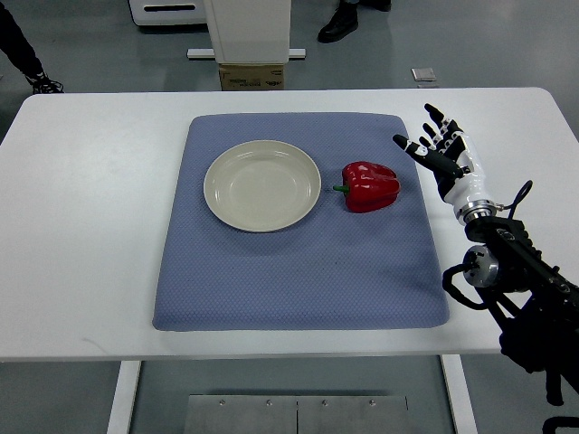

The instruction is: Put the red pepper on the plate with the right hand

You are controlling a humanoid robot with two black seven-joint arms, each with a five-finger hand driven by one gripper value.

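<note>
Top view: my right hand (441,152), fingers spread and empty, hovers beside the red pepper (370,186) lying just right of the plate (262,185); likely light, firm, glossy-slick, best gripped across its broad body.

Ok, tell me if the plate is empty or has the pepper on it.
Empty. The plate shows only its bare cream surface; the red pepper lies beside it on the blue mat.

White table (90,226) w/ blue mat (289,280) left of fingers. Beyond table: cardboard box (251,77), white machine base (249,32), person's shoes (344,25), small grey floor item (424,74).
</note>
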